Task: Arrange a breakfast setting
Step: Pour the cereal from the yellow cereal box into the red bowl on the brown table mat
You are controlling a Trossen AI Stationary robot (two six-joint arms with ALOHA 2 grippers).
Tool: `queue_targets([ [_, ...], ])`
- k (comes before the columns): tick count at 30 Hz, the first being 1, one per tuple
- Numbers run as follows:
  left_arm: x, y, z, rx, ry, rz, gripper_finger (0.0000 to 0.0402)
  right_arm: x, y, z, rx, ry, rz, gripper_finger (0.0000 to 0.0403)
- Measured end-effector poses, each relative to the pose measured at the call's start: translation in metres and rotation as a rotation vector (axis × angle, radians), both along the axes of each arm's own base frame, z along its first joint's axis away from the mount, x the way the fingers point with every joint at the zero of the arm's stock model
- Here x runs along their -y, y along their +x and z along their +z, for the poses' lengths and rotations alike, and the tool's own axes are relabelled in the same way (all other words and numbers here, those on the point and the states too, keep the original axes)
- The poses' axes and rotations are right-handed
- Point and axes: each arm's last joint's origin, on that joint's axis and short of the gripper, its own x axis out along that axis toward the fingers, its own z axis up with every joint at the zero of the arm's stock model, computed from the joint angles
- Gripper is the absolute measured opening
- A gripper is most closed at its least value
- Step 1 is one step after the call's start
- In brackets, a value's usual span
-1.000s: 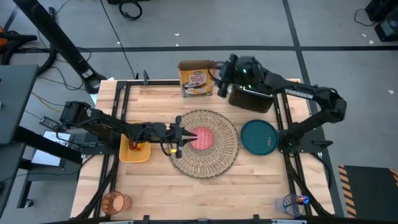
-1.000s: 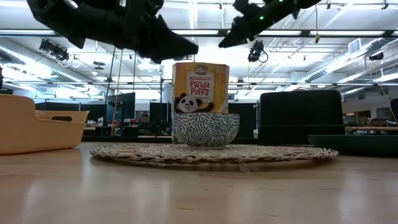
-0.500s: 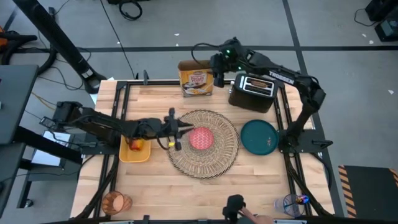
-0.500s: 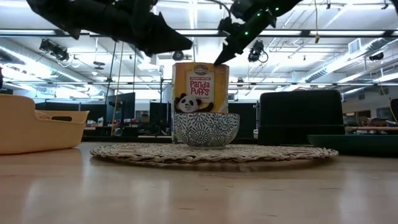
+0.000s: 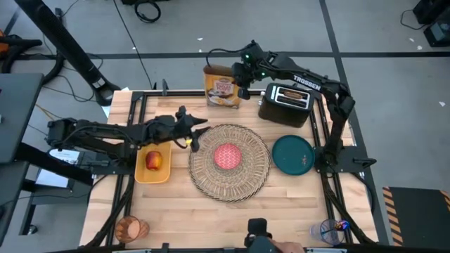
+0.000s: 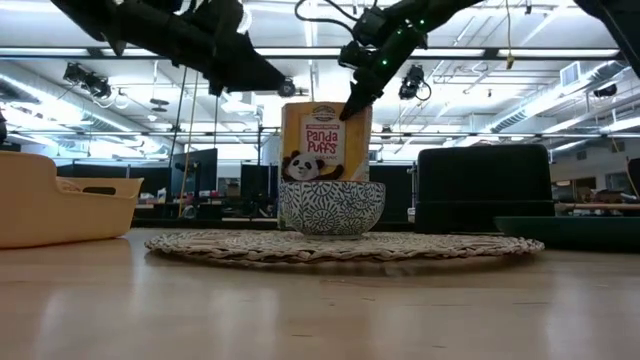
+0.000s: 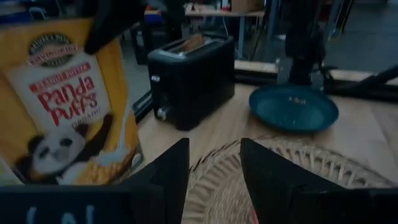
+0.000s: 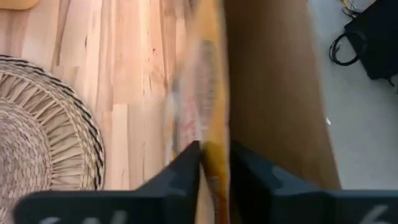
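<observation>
Pinching the cereal box (image 5: 223,87) top edge, right jaws (image 5: 241,83) beside toaster (image 5: 285,102); left jaws (image 5: 191,133) spread above placemat (image 5: 254,169).

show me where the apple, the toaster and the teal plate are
apple (image 5: 154,161), high view, middle of the fruit in the yellow bin
toaster (image 5: 285,104), high view, top face
teal plate (image 5: 293,154), high view, bare centre

From my station, the orange cup (image 5: 131,228) and clear glass sit whole near the high view's lower edge.
</observation>
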Motion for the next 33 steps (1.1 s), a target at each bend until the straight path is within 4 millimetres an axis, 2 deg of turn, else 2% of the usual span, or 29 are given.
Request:
queue_targets([
  [3,-0.003,-0.002,-0.001,-0.021,0.000,0.015,0.0155,-0.006,-0.003,0.005,-0.002,0.000,0.010,0.0015],
  [7,-0.007,-0.008,0.005,-0.009,0.010,0.034,0.0165,-0.016,-0.006,0.015,0.000,-0.023,0.009,0.0012],
  [12,-0.006,-0.020,0.010,-0.036,0.008,0.040,0.0194,-0.040,-0.018,0.040,0.023,-0.070,0.027,0.0007],
  [19,-0.005,-0.028,0.010,-0.081,-0.012,0.043,0.0233,-0.092,-0.042,0.068,-0.035,-0.087,0.103,0.0005],
  [27,-0.005,-0.021,0.014,-0.008,-0.018,-0.003,0.0281,-0.162,-0.062,0.096,0.017,-0.083,0.271,0.0005],
  [33,-0.004,-0.010,0.016,0.069,0.014,-0.093,0.0308,-0.193,-0.064,0.102,0.048,-0.068,0.356,0.0005],
])
